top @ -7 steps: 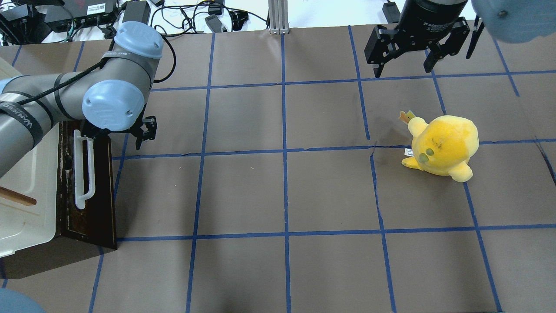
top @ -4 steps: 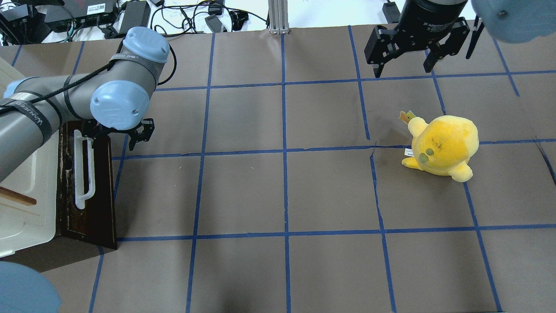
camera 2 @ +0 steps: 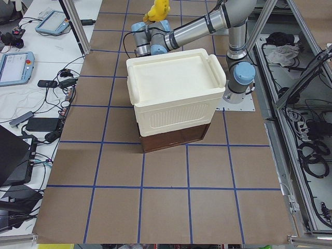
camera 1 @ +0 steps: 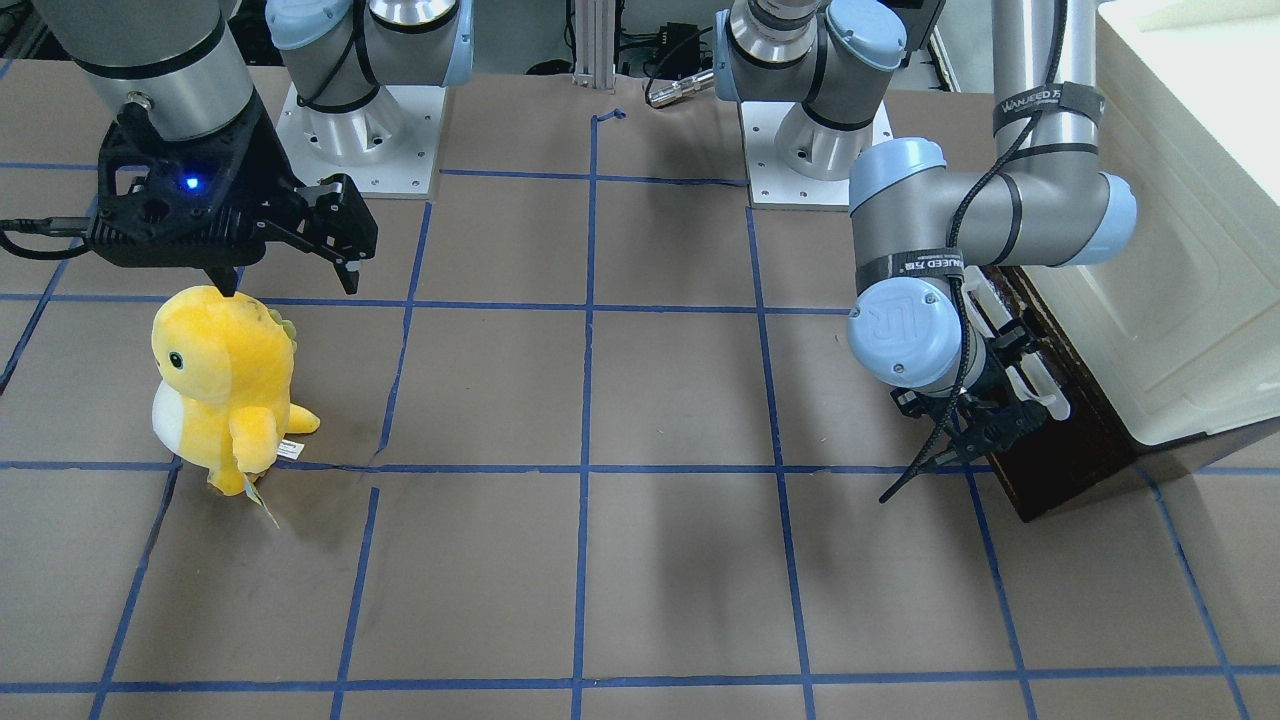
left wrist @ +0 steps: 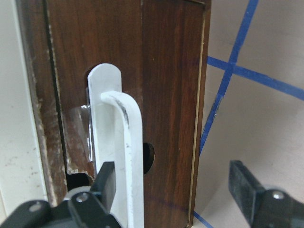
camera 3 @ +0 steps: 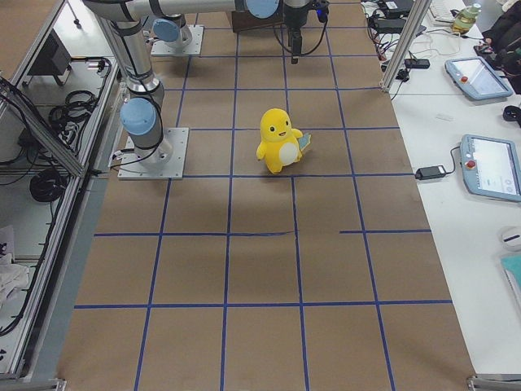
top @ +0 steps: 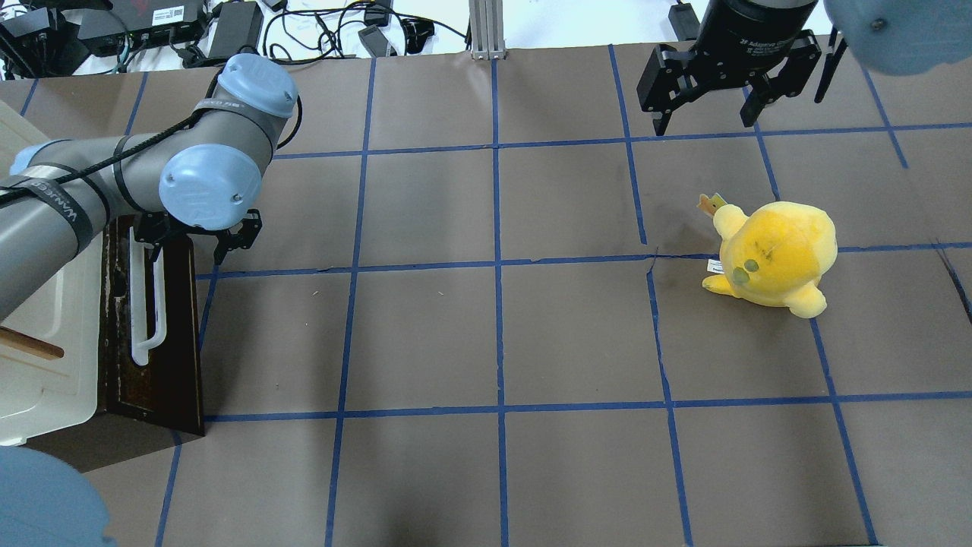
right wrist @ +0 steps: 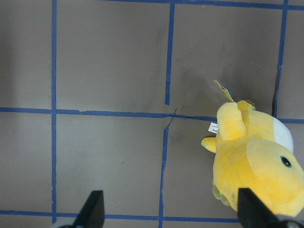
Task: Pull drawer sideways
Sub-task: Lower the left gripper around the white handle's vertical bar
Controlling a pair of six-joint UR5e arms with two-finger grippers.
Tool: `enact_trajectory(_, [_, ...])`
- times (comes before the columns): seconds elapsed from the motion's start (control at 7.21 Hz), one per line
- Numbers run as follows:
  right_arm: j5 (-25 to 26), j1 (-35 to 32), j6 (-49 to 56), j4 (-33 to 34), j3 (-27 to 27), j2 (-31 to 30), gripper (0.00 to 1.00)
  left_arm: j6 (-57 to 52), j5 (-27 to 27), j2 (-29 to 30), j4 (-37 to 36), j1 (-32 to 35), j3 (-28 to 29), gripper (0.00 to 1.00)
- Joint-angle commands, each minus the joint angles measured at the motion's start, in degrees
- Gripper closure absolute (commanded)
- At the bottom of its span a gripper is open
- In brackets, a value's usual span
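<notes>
The drawer sits at the left end of the counter, at the bottom of the cream-white cabinet. Its dark front is turned toward the counter's middle. The left hand hangs at the far end of the white bar handle with its 2 fingers spread wide. 1 finger is just beside the handle and the other is out past the drawer's edge, over the counter. It grips nothing. The right hand hovers well apart over the counter's right side, also spread wide and empty, beyond a yellow plush toy.
</notes>
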State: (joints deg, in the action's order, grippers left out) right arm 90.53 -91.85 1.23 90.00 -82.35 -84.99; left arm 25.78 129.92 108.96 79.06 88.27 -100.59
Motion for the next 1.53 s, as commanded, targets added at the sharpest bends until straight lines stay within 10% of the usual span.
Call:
enact_trajectory(0.0, [0.0,0.0,0.0,0.0,0.0,0.0,0.0,0.3,0.1,0.3,0.5,-0.2,-0.1,0.14])
enact_trajectory(1.39, [0.1,0.0,0.0,0.0,0.0,0.0,0.0,0.1,-0.7,0.5,0.7,-2.5,-1.1,0.17])
